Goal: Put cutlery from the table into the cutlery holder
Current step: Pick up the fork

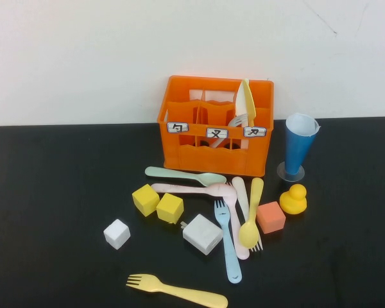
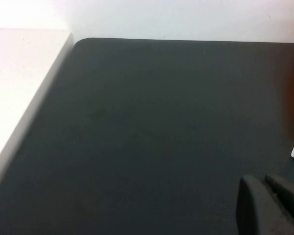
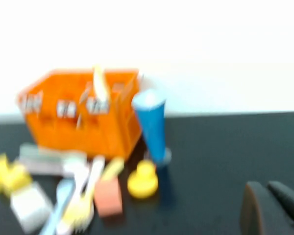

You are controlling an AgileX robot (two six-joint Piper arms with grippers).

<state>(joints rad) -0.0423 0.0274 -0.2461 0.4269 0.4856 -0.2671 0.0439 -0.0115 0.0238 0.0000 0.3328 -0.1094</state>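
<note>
The orange cutlery holder (image 1: 212,154) stands at the back middle of the black table (image 1: 58,192), with a cream piece (image 1: 246,102) upright in its right compartment. In front of it lie a mint green spoon (image 1: 186,174), a pink spoon (image 1: 192,188), a yellow spoon (image 1: 251,221), a light blue fork (image 1: 228,244) and, nearest me, a yellow fork (image 1: 176,290). Neither arm shows in the high view. My left gripper (image 2: 260,179) is shut and empty over bare table at the left. My right gripper (image 3: 263,185) is shut and empty, to the right of the holder (image 3: 78,127).
A blue cone cup (image 1: 299,144) stands right of the holder, with a yellow duck (image 1: 294,199) and an orange cube (image 1: 270,217) in front of it. Two yellow cubes (image 1: 158,203), a white cube (image 1: 117,233) and a grey-white block (image 1: 203,233) lie among the cutlery.
</note>
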